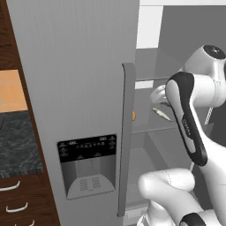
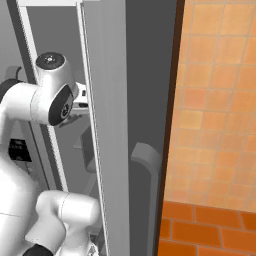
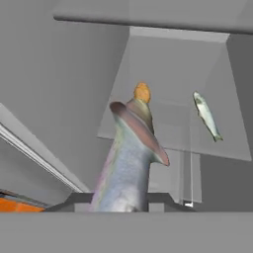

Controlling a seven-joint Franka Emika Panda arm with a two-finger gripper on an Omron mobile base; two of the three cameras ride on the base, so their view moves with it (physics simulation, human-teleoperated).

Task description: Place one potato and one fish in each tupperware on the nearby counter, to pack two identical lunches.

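the fingers are closed on a fish (image 3: 129, 163), held by its lower body with the flared tail end pointing up toward the fridge shelf (image 3: 148, 137). it looks slim, light and smooth-skinned, likely slippery, so a firm grip across the thickest middle should serve better than the tapering ends. a second fish (image 3: 206, 116) lies on that pale, flat shelf, with a small rounded orange-tan potato (image 3: 142, 92) just beyond the held fish; the potato seems firm and easy to pinch across its width. the dark marbled desk (image 1: 17, 141) sits left of the matte grey fridge door (image 1: 75, 88).
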